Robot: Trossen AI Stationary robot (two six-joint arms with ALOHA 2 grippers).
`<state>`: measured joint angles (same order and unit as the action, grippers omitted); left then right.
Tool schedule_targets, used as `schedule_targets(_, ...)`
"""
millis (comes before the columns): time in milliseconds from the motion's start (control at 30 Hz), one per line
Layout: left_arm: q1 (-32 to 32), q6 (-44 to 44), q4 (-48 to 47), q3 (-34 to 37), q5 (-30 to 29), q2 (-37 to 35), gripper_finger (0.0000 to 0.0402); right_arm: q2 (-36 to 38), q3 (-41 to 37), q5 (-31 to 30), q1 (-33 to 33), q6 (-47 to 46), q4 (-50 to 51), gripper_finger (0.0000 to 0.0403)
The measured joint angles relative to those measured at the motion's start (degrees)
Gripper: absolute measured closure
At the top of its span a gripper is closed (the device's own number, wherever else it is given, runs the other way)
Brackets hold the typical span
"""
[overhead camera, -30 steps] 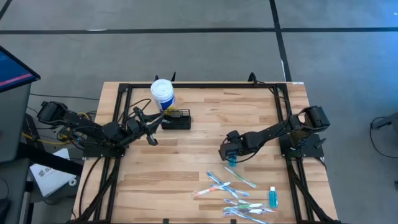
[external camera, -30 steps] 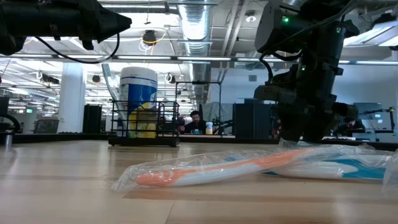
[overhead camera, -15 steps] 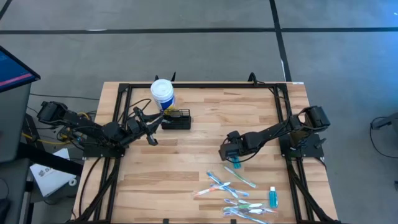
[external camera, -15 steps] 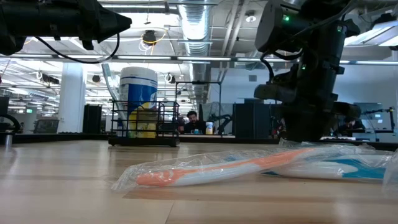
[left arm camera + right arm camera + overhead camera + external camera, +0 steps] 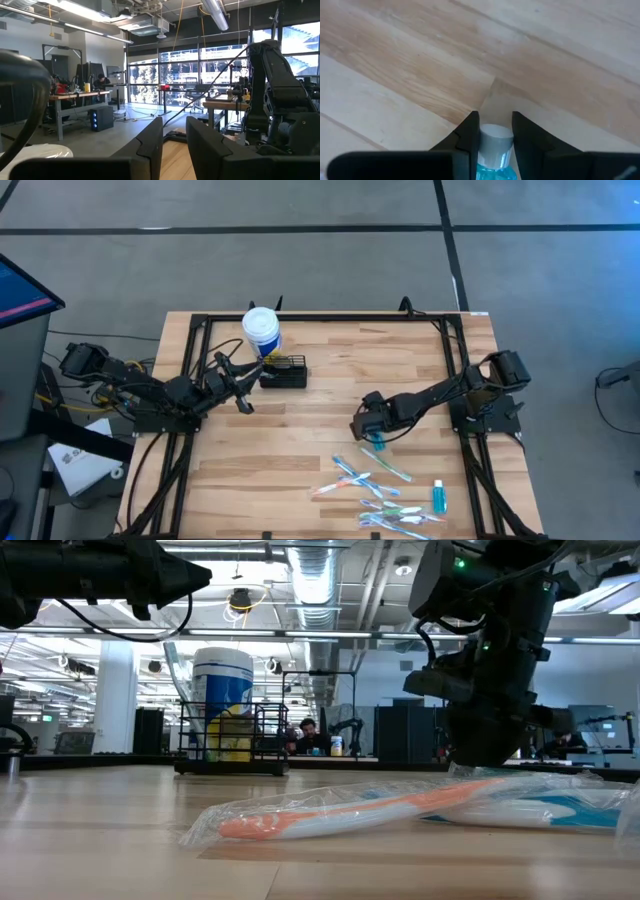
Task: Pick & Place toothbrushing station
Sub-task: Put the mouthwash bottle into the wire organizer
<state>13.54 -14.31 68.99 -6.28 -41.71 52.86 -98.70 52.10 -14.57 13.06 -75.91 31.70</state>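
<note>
The table (image 5: 330, 390) carries the toothbrushing station (image 5: 284, 371) beside the white tub (image 5: 261, 328). Well right of it, the right gripper (image 5: 493, 127) has just closed, pinching a small blue bottle (image 5: 494, 160), ready to lift. The left gripper (image 5: 174, 131), fingers slightly parted, waits near the station.

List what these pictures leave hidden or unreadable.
- Caddy contents: too small from above; in the low view its bars and the tub behind blur together.
- Blue bottle: right wrist view cuts it off at the edge, between the right gripper's fingers.
- Left gripper: the left wrist view shows table top, the right arm and room beyond it.
- Toothbrush wrappers: print unreadable.
</note>
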Motion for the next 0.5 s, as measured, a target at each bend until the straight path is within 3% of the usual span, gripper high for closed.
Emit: schedule_targets(500, 0.00, 0.68, 0.02, 0.00, 0.00, 0.01, 0.0321, 0.07, 3.20, -3.52, -2.75, 9.55, -1.66, 0.0323)
